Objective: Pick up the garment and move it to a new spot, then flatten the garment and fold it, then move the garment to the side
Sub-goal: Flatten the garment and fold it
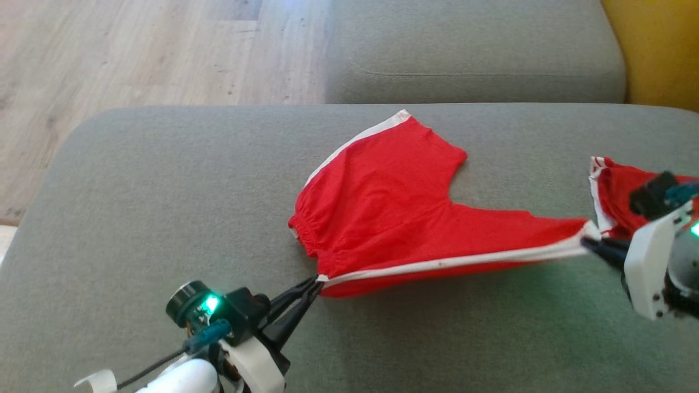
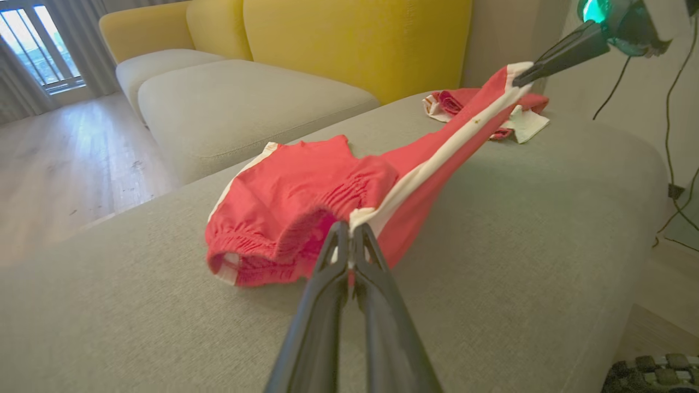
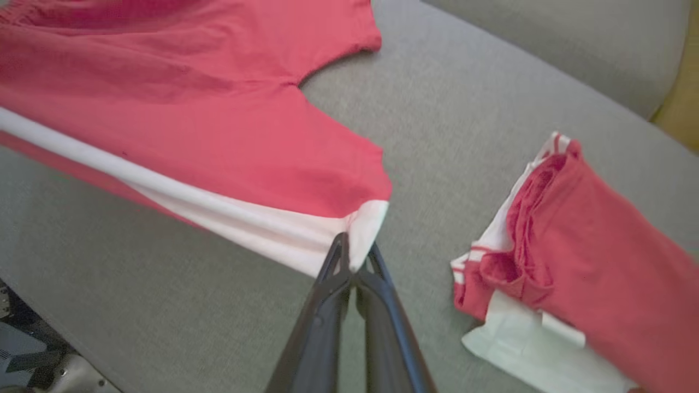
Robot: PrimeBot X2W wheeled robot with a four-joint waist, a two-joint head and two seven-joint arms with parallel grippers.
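Your left hand is nearest, low on the left. Its fingers are pinched shut on the waistband corner of the red shorts with white side stripes, right where the stripe meets the elastic.

From there the shorts run away to the right across the grey fabric sofa cushion. The striped near edge is pulled taut and lifted just off the cushion. The rest of the body and the other leg lie on the cushion, with that leg pointing to the far side.

Your right hand is clamped shut on the white hem corner at the far end of that same stripe, so the shorts span between both hands.

Just beyond the right hand, apart from the shorts, a folded red-and-white garment lies on the same cushion.

Farther back: second grey cushion, yellow sofa back at the right, pale wood floor at the left.
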